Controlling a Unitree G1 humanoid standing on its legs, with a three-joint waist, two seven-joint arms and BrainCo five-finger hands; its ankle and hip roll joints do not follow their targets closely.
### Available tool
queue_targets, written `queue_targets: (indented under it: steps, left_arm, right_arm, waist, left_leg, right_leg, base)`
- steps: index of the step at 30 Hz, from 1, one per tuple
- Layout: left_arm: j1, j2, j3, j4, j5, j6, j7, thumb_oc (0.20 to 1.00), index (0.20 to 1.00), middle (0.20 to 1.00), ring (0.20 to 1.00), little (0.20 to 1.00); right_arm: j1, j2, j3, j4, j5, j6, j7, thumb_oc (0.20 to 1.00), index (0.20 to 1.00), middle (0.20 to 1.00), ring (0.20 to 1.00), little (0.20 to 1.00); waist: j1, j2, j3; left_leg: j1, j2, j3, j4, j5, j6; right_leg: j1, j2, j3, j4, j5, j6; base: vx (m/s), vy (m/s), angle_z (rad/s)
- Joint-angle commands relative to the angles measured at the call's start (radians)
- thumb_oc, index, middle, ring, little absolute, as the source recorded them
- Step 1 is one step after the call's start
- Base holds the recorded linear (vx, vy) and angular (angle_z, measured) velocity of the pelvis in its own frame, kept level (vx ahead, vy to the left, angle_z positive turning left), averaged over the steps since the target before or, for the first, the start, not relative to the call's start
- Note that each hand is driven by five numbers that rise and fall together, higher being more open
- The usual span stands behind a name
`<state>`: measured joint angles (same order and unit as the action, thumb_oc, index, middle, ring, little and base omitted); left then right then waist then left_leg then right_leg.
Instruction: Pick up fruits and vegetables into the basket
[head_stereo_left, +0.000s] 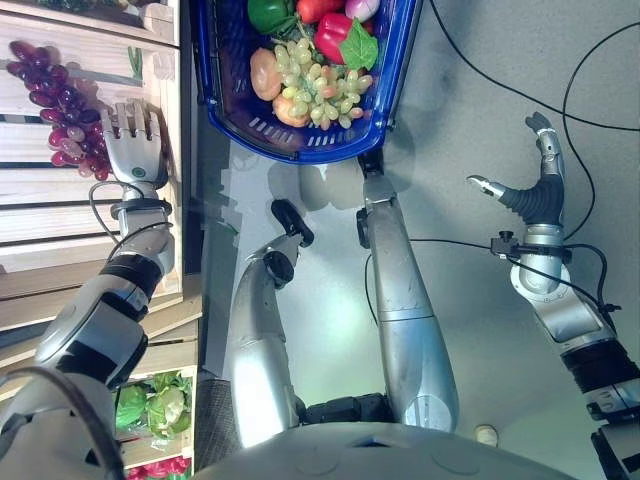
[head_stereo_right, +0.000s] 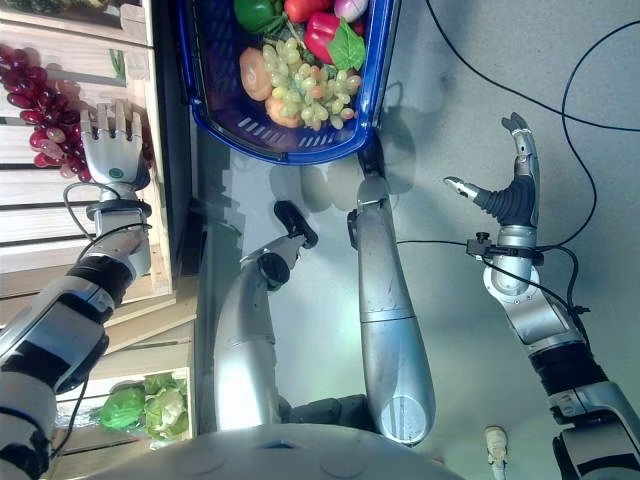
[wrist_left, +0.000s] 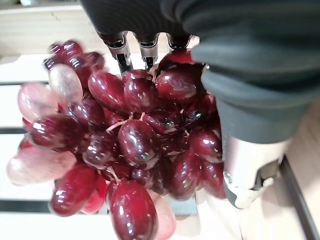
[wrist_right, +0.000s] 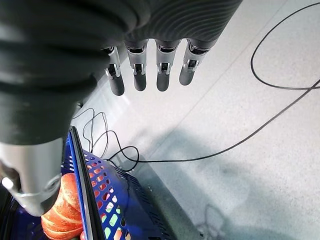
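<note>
Left hand (head_stereo_left: 135, 145) laid over the near end of a bunch of red grapes (head_stereo_left: 50, 105) on the slatted wooden shelf (head_stereo_left: 60, 230), fingers straight and spread, tips resting on the berries; seen from the wrist, fingertips (wrist_left: 123, 50) touching the top of the cluster (wrist_left: 125, 145) with the thumb alongside it, not curled round anything, so released rather than grasping. Grapes lying on the pale slats, trailing away from the hand toward the shelf's far side. Lower on the same rack, a green leafy vegetable (head_stereo_left: 150, 405) in a compartment near the bottom edge. Right hand (head_stereo_left: 530, 190) held out over the grey floor (head_stereo_left: 470, 100), well apart from everything, fingers straight and thumb splayed, holding nothing; same relaxed row of fingers (wrist_right: 150, 70) in its wrist view. Between the two arms, a blue plastic basket (head_stereo_left: 380, 100) on the floor, carrying green grapes (head_stereo_left: 315, 85), a red pepper (head_stereo_left: 333, 35), a green pepper (head_stereo_left: 265, 12), an orange fruit (head_stereo_left: 265, 72) and a purplish onion-like item (head_stereo_left: 362, 8) at the far rim.
</note>
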<state>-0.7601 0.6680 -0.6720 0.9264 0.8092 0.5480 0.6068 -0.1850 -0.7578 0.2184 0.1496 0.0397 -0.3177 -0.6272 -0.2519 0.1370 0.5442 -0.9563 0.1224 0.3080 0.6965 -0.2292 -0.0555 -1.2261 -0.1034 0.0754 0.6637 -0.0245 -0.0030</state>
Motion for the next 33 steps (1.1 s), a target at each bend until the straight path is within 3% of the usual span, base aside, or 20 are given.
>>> queue_targets:
  steps: [1,12,13,14,20,28,33]
  left_arm:
    - [0.079,0.048,0.048,0.135,-0.056,0.12,-0.03,1.0,1.0,1.0,1.0,1.0]
    - [0.069,0.03,0.063,0.201,-0.134,0.23,-0.104,1.0,1.0,1.0,1.0,1.0]
    - [0.071,0.028,0.065,0.197,-0.122,0.236,-0.124,0.357,0.357,0.357,0.357,0.357]
    - [0.071,0.028,0.063,0.198,-0.128,0.235,-0.12,0.2,0.2,0.2,0.2,0.2]
    - [0.078,0.019,0.065,0.197,-0.167,0.201,-0.082,0.2,0.2,0.2,0.2,0.2]
    - [0.125,0.014,0.096,0.179,-0.256,0.088,-0.031,0.2,0.2,0.2,0.2,0.2]
    - [0.151,0.015,0.141,0.164,-0.446,-0.091,-0.018,0.2,0.2,0.2,0.2,0.2]
  right_arm:
    - [0.006,0.022,0.04,-0.029,0.019,-0.067,-0.034,1.0,1.0,1.0,1.0,1.0]
    - [-0.023,0.025,0.054,0.012,0.025,-0.088,-0.056,1.0,1.0,1.0,1.0,1.0]
    - [-0.029,0.026,0.054,0.018,0.031,-0.089,-0.057,1.0,1.0,1.0,1.0,1.0]
    - [-0.03,0.025,0.054,0.02,0.032,-0.09,-0.058,1.0,1.0,1.0,1.0,1.0]
    - [-0.031,0.025,0.051,0.029,0.024,-0.102,-0.072,1.0,1.0,1.0,1.0,1.0]
    - [-0.004,0.024,0.026,0.018,0.0,-0.109,-0.069,1.0,1.0,1.0,1.0,1.0]
    - [0.029,0.022,0.015,0.016,-0.044,-0.117,-0.057,1.0,1.0,1.0,1.0,1.0]
  waist:
    - [-0.03,-0.002,-0.024]
    - [-0.023,-0.012,-0.024]
    - [-0.022,-0.013,-0.024]
    - [-0.021,-0.014,-0.024]
    - [-0.019,-0.012,-0.024]
    - [-0.016,-0.004,-0.024]
    - [-0.015,-0.004,-0.024]
  left_leg:
    - [-0.1,-0.008,-0.039,-0.014,0.028,0.009]
    - [-0.133,-0.013,-0.054,0.0,0.028,0.012]
    - [-0.138,-0.014,-0.058,0.004,0.026,0.013]
    - [-0.138,-0.014,-0.059,0.004,0.025,0.014]
    - [-0.125,-0.019,-0.061,-0.002,0.027,0.014]
    - [-0.048,-0.023,-0.053,-0.035,0.037,0.009]
    - [0.028,-0.026,-0.045,-0.057,0.042,0.01]
  right_leg:
    - [-0.001,0.01,-0.023,0.073,-0.15,0.068]
    - [-0.022,0.015,-0.028,0.079,-0.15,0.057]
    - [-0.025,0.016,-0.027,0.082,-0.15,0.056]
    - [-0.025,0.016,-0.027,0.082,-0.149,0.056]
    - [-0.015,0.01,-0.031,0.08,-0.151,0.056]
    - [0.056,-0.014,-0.04,0.049,-0.146,0.063]
    - [0.129,-0.031,-0.049,0.026,-0.142,0.069]
  base:
    - [0.0,0.0,0.0]
    - [0.0,0.0,0.0]
    - [0.0,0.0,0.0]
    - [0.0,0.0,0.0]
    - [-0.01,0.011,0.0]
    - [-0.01,0.025,0.01]
    - [0.0,0.015,0.0]
